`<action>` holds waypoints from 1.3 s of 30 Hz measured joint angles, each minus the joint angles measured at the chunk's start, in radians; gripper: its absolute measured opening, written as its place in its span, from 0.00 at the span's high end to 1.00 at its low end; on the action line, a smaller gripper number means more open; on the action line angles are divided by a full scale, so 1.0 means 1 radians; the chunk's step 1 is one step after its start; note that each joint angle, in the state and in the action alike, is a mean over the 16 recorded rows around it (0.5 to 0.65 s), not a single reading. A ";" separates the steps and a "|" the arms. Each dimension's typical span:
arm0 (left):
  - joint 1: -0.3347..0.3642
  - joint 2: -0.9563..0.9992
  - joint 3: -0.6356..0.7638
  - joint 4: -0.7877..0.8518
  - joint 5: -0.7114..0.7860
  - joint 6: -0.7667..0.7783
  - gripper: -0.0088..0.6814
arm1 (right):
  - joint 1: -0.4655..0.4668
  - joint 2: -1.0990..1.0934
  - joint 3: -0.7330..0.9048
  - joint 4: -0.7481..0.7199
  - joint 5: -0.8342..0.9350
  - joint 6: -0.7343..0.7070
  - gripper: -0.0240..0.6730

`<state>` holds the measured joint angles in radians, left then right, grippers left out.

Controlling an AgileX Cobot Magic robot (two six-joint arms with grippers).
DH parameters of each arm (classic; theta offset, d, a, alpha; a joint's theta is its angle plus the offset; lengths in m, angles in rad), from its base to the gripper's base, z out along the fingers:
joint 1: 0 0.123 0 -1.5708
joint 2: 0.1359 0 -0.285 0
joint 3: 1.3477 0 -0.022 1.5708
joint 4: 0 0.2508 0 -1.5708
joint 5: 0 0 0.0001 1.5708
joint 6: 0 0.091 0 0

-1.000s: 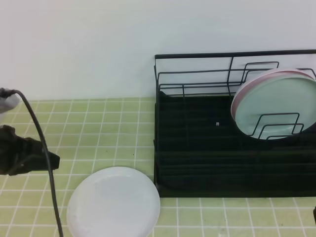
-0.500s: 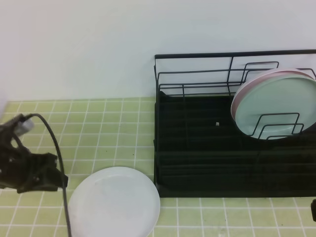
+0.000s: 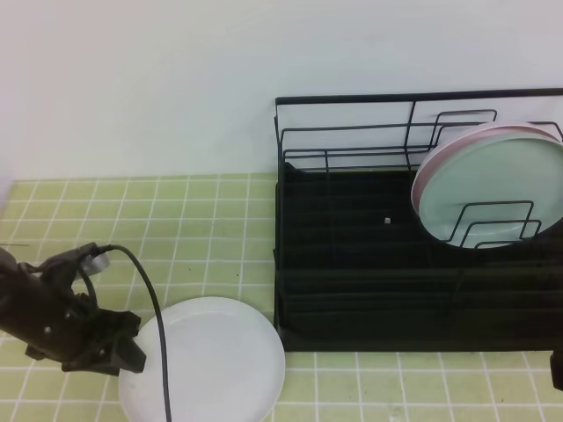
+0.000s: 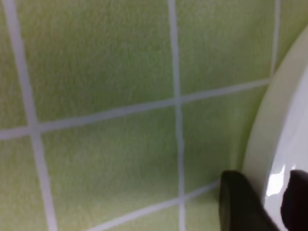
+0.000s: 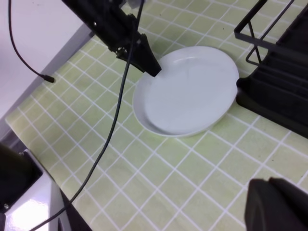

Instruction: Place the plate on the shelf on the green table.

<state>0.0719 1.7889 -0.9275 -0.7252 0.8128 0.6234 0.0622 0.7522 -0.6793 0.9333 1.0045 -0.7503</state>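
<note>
The left end effector (image 3: 132, 347) sits low with its two fingers spread astride the near rim of the plate (image 3: 211, 360), which lies flat on the counter (image 3: 193, 220) beside the shelf (image 3: 369, 290), presumably for an edge pinch since a flat plate offers nothing else.

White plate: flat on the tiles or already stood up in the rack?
Flat on the green table. The plate lies face up left of the shelf; the left gripper is at its rim.
</note>
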 joint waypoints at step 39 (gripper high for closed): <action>-0.003 -0.265 -0.248 0.196 0.317 -0.088 0.98 | 0.000 0.002 0.000 -0.014 0.056 0.016 0.97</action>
<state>0.0686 1.5239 -1.1759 -0.5290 1.1298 0.5358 0.0620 0.7544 -0.6794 0.9192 1.0608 -0.7346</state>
